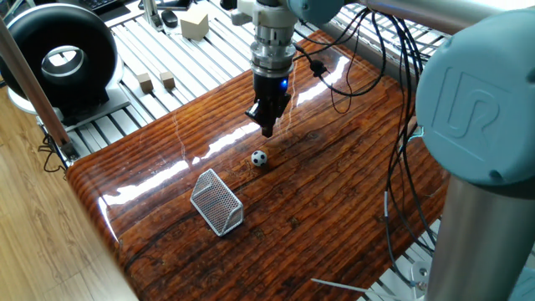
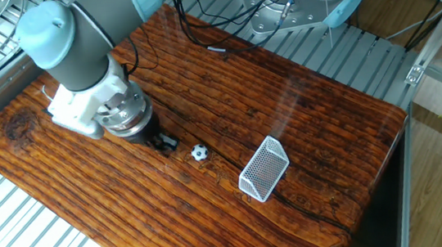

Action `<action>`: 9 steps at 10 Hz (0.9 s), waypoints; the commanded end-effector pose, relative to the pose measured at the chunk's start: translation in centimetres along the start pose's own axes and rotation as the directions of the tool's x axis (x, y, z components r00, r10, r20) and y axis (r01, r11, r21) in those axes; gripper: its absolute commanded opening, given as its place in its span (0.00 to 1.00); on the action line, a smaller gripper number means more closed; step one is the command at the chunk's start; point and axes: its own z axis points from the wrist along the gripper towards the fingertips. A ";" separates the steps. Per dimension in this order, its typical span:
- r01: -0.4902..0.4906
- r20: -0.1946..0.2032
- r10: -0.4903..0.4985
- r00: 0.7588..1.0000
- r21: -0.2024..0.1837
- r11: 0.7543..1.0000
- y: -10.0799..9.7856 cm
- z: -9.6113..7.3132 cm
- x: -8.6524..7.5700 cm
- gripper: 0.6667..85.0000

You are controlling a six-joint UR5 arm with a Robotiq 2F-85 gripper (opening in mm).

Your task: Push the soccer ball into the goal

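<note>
Where wooden cubes (image 1: 156,81) show more than one side, soccer ball (image 1: 260,158) near goal (image 1: 216,202)

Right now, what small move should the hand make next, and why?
Probably a short, low push onward toward the silver mesh wedge goal. The hand sits just behind the small black-and-white soccer ball, which lies short of the goal on the glossy wooden table.
</note>
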 end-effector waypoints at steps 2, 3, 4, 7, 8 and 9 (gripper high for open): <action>0.154 -0.043 -0.151 0.988 0.101 0.983 -2.9 -0.3 0.8 0.00; 0.221 -0.045 -0.218 0.975 0.083 0.972 -2.4 -0.2 0.7 0.00; 0.240 -0.034 -0.238 0.971 0.056 0.969 -1.7 -0.1 0.6 0.00; 0.129 0.023 -0.130 0.991 0.046 0.991 -0.9 0.0 -0.4 0.00; 0.109 0.025 -0.110 0.994 0.049 0.993 -0.3 0.1 0.1 0.00; 0.088 0.019 -0.089 0.996 0.053 0.995 0.3 -0.1 0.6 0.00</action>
